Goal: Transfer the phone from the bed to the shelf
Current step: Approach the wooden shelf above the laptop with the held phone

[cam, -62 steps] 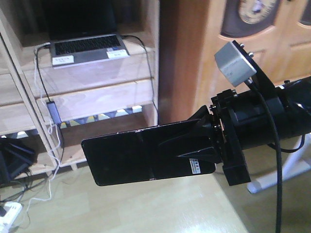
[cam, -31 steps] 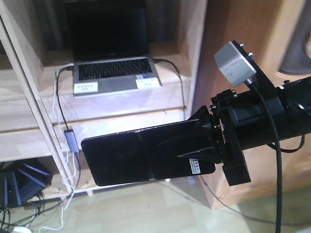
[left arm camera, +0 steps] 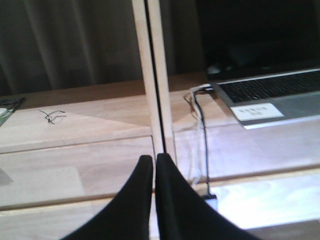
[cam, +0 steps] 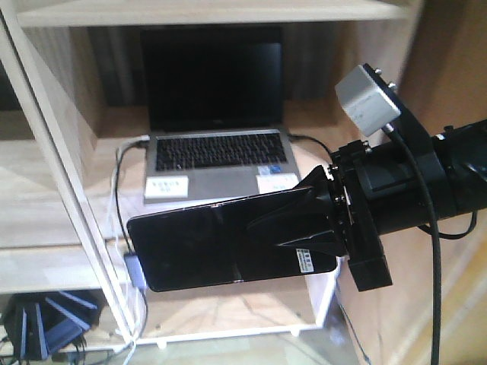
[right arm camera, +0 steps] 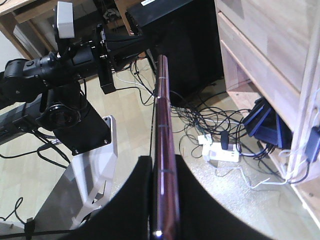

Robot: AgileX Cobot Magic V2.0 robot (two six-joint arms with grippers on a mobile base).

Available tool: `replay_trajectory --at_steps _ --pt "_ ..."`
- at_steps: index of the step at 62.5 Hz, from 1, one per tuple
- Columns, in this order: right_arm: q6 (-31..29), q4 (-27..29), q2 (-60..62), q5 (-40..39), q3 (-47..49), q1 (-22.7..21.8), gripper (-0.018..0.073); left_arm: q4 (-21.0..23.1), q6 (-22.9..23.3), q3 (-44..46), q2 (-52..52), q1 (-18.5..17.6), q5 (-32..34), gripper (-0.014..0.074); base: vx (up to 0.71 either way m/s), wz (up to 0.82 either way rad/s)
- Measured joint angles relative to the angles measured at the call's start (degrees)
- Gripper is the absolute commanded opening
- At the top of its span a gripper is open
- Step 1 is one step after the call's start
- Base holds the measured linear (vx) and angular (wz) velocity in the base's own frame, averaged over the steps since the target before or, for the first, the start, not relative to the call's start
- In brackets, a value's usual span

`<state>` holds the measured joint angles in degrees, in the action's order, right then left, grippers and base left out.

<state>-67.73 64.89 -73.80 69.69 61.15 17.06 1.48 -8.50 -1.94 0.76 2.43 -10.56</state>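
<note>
The right gripper (cam: 278, 228) is pinching the phone (cam: 205, 247) by one short end. Its two fingers clamp the flat faces, so the slab sticks out sideways, well clear of the arm. In the right wrist view the phone (right arm camera: 162, 130) shows edge-on, a thin pinkish strip between the black fingers (right arm camera: 132, 200), which suggests a firm, centred hold. Gripping the faces rather than the thin edges probably gives the pads more to bear on.

The phone hangs in the air in front of the shelf (cam: 57, 163), roughly level with the board that carries an open laptop (cam: 217, 148), and touches no board. The bed is out of view, so the carry looks mostly done and the setting-down is what remains.

The left gripper (left arm camera: 154, 195) is pressed together with nothing in it. It sits low before an upright of the shelf (left arm camera: 154, 75), likely parked there to stay out of the way.

The laptop and its cable (cam: 116, 190) take up much of that board, so the phone would need a bare stretch of wood. It would also need to go down flat, so the free end does not knock the laptop's front edge
</note>
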Motion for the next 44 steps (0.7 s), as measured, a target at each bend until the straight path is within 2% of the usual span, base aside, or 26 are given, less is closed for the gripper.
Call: replay_trajectory --at_steps 24,44 --pt "0.0 0.0 0.0 0.0 0.0 0.0 -0.0002 0.0 0.0 0.0 0.0 0.0 0.0 0.0001 0.29 0.15" --pt "0.0 0.0 0.0 0.0 0.0 0.0 -0.0002 0.0 0.0 0.0 0.0 0.0 0.0 0.0001 0.21 0.01"
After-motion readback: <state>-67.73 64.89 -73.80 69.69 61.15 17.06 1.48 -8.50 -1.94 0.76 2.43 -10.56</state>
